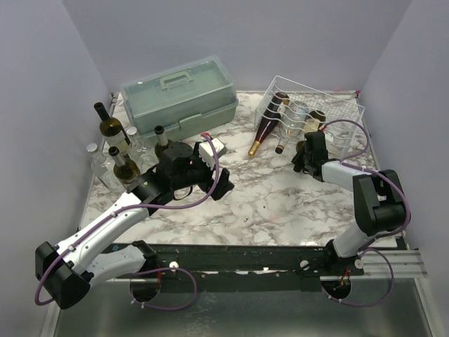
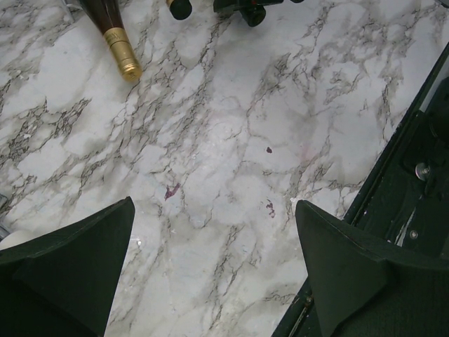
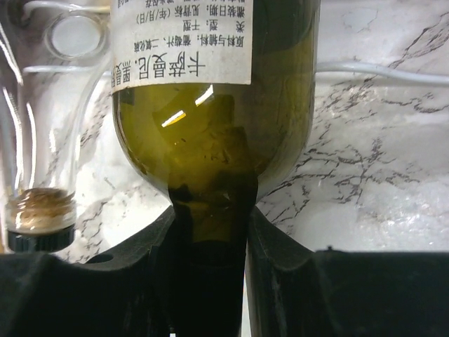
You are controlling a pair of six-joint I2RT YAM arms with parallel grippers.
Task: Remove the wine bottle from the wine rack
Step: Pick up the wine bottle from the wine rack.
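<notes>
The white wire wine rack stands at the back right and holds three bottles lying side by side. My right gripper is at the rack's front, shut on the neck of the olive-green wine bottle. In the right wrist view the gripper has the dark neck pinched between both fingers, below the bottle's shoulder and white label. A clear bottle lies to its left. My left gripper hovers open and empty over the marble mid-table, also in the left wrist view.
A dark bottle with a gold foil neck juts out of the rack's left side onto the marble. A grey-green toolbox stands at the back. Several upright bottles stand at the left. The black rail runs along the near edge.
</notes>
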